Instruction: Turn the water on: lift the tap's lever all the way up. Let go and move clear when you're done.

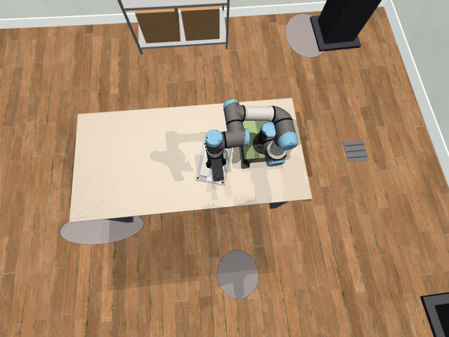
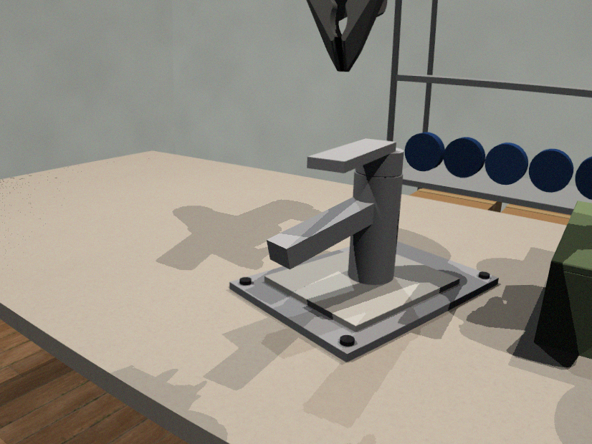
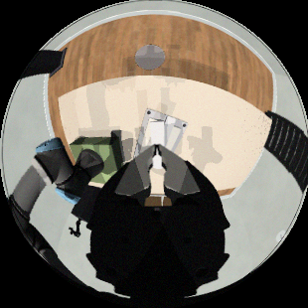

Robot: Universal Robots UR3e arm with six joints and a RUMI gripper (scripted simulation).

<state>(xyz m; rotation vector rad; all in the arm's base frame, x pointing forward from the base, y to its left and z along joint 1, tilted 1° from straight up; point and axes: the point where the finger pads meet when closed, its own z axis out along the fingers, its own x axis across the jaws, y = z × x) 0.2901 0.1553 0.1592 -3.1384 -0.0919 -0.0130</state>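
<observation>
The tap [image 2: 373, 224] stands on its bolted grey base plate [image 2: 296, 310] near the right half of the table [image 1: 126, 163]. Its flat lever [image 2: 351, 154] lies low, roughly level, above the spout [image 2: 317, 236]. The gripper [image 2: 342, 64] hangs well above the lever, jaws pressed together on nothing. A green box [image 2: 573, 267] sits just right of the plate.

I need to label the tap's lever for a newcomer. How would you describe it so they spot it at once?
On the beige table a grey tap stands on a bolted plate. The lever is the flat slab capping its post, lying level under the shut gripper. The thicker spout juts out lower down.
</observation>
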